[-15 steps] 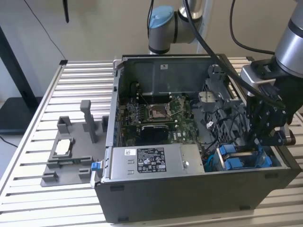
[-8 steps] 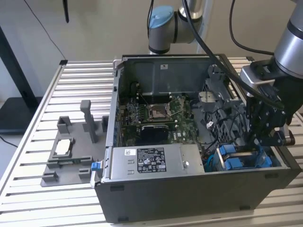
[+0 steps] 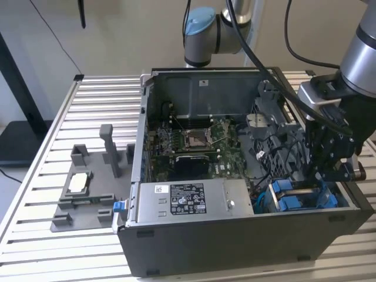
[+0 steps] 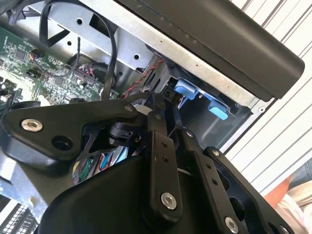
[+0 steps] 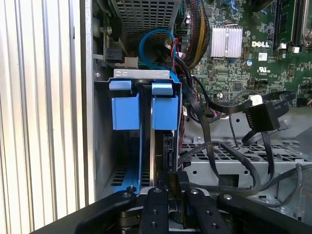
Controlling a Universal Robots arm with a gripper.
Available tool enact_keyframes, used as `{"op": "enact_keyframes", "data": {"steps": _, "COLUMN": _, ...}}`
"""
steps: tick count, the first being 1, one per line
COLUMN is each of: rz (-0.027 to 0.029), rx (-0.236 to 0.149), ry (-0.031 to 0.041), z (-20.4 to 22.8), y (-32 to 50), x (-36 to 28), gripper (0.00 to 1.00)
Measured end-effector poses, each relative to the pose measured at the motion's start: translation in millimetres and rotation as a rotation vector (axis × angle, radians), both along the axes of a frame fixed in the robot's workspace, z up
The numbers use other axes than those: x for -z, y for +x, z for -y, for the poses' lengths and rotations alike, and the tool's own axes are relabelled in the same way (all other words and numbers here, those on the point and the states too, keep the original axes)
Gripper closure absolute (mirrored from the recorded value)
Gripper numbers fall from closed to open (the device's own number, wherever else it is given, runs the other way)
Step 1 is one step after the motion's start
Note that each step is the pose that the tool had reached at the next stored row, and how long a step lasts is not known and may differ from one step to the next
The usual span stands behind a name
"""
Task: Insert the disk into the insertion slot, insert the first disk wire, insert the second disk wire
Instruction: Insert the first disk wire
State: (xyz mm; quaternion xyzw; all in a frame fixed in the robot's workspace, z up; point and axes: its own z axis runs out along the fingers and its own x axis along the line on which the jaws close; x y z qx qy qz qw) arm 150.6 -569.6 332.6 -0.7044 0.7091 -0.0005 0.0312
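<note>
Inside the open computer case (image 3: 235,247), in its near corner on the exterior view's right: the grey drive cage (image 5: 141,74), the insertion slot (image 5: 146,156) within it, and the disk (image 5: 168,151) standing on edge in that slot, apparently fully down. Hand (image 5: 170,176) reaching into the same corner of the case, fingers drawn together and seemingly holding a disk wire's plug beside the disk's end. Judged to be a wire-plugging step, with neither wire plugged yet. Best done by pressing the plug straight into its socket, without twist, so as not to jam it. Worth minding the loose black wires (image 5: 202,131) beside the cage, toward the case's middle, to avoid trapping any under the plug. Free black connector (image 5: 261,117) well clear, above the case's floor.

Ribbed aluminium slats for the desk (image 3: 106,100) under the case. Matt dark sheet metal for the case walls. Bright silver power supply box (image 3: 188,202) along the case's near wall. Green, densely studded motherboard (image 3: 200,147) flat on the case's floor. Perforated grey steel for the cage. Smooth, squared blue plastic tabs (image 5: 165,112) at one end of the slot.
</note>
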Motion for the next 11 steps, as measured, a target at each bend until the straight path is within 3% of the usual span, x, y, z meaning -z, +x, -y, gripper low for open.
{"op": "enact_keyframes", "data": {"steps": 3, "rz": 0.0000, "rx": 0.000, "ry": 0.0012, "z": 0.0, "y": 0.0, "x": 0.6, "gripper": 0.80}}
{"op": "enact_keyframes", "data": {"steps": 4, "rz": 0.0000, "rx": 0.000, "ry": 0.0005, "z": 0.0, "y": 0.0, "x": 0.3, "gripper": 0.73}}
{"op": "enact_keyframes", "data": {"steps": 5, "rz": 0.0000, "rx": 0.000, "ry": -0.0001, "z": 0.0, "y": 0.0, "x": -0.8, "gripper": 0.73}}
{"op": "enact_keyframes", "data": {"steps": 11, "rz": 0.0000, "rx": 0.000, "ry": -0.0007, "z": -0.2, "y": 0.0, "x": -18.8, "gripper": 0.73}}
